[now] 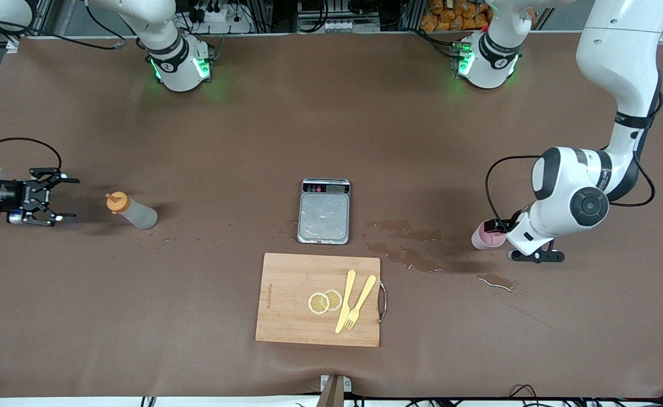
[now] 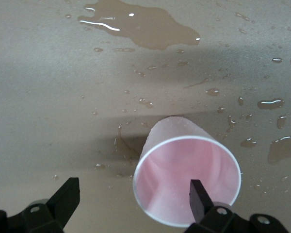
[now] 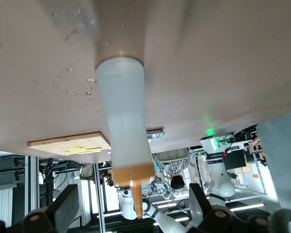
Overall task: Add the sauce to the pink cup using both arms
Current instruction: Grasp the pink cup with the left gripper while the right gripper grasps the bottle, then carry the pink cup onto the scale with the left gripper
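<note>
Black fingers of the left hand [image 2: 133, 201] are standing wide apart and gripping nothing; one finger is sitting over the mouth of the pink cup [image 2: 186, 177], the other is off to the side of it over bare worktop [image 1: 196, 141]. In the front view the left arm's white wrist is covering most of that hand [image 1: 526, 249] and part of the cup [image 1: 487, 236], so it is hard to tell how close the fingertips are to the rim. Puddles [image 1: 408, 257] are lying on the brown surface around the cup, toward the scale [image 1: 324, 211]. Between the cup and the scale the worktop is carrying only these wet patches.

At the right arm's end of the worktop, the right hand [image 1: 63, 198] is lying level near the edge, fingers spread wide and holding nothing. The sauce [image 1: 132, 211] is standing just clear of its fingertips, upright, its orange cap pointing up. The right wrist view is showing the bottle [image 3: 123, 141] lined up with the gap between the fingers. Water droplets are dotting the surface past the bottle toward the scale.

Nearer the front camera than the scale, a cutting board [image 1: 318, 299] is carrying two lemon slices [image 1: 324, 301], a yellow knife [image 1: 345, 301] and a yellow fork [image 1: 360, 302]. Part of the right arm is cut off at the frame edge.
</note>
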Action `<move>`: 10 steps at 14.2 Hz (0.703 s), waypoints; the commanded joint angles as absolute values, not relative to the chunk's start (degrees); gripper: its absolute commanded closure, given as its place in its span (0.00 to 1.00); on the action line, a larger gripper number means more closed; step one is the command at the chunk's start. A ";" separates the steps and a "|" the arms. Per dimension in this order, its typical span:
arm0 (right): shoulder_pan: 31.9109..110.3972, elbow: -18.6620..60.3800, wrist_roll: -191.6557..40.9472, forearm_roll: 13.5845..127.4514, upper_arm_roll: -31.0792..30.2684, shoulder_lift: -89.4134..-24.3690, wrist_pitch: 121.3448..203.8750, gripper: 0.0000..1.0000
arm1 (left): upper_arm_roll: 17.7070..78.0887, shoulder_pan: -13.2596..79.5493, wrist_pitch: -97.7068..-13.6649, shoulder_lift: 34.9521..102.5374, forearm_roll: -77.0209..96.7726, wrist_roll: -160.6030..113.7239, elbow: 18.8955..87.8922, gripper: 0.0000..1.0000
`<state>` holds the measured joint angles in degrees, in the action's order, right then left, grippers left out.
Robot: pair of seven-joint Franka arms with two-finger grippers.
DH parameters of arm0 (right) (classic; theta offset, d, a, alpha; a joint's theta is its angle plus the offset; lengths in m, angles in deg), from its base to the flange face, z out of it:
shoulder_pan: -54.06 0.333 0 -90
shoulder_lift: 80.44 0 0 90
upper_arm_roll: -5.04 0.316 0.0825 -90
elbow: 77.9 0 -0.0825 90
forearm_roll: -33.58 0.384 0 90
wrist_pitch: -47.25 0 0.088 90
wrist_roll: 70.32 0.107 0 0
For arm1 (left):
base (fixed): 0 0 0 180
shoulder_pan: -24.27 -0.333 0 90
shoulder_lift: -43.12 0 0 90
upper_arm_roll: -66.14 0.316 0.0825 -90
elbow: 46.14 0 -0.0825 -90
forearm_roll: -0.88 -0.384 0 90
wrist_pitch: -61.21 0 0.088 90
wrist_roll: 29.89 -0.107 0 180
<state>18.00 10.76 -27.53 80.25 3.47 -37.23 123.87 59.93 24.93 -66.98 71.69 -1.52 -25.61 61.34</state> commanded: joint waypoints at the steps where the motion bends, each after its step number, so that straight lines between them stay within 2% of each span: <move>1: 17.93 9.64 -29.19 81.92 4.08 -33.52 125.12 0.00 | 59.63 24.53 -67.11 72.92 -2.98 -28.91 59.77 0.61; 2: 18.02 9.55 -29.28 82.19 4.16 -32.99 125.91 0.00 | 59.63 24.45 -67.11 73.35 -3.07 -29.18 59.68 1.00; 10: 21.71 9.73 -34.37 84.21 4.25 -29.73 128.55 0.00 | 59.63 24.97 -67.11 73.89 -2.98 -29.10 59.15 1.00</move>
<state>20.76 10.67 -33.35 82.72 4.35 -30.77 128.16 59.70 25.01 -66.90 73.26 -1.55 -28.85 60.08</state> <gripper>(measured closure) 0.000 0.956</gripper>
